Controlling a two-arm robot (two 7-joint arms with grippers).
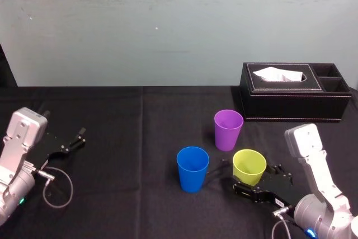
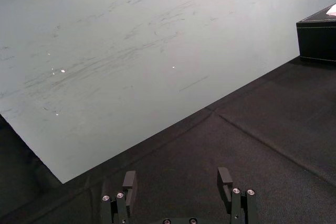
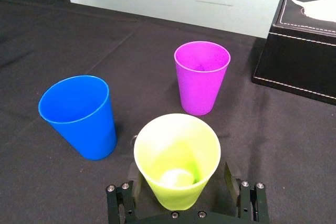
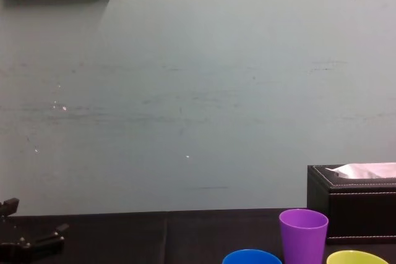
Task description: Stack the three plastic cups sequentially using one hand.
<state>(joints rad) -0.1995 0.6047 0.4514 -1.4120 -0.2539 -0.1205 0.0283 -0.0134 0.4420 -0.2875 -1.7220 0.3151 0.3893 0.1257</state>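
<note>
Yellow-green cup [image 3: 177,156], at front right, is straddled by right gripper [image 3: 180,178], fingers spread for a side grasp. Blue cup [image 3: 79,114] and purple cup [image 3: 201,80] are left upright nearby. Left gripper [image 1: 71,141] is parked, spread.

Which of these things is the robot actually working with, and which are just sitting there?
Job: purple cup, blue cup, yellow-green cup, right gripper straddling the yellow-green cup.
Lying about: tissue box, left gripper parked on the left.
</note>
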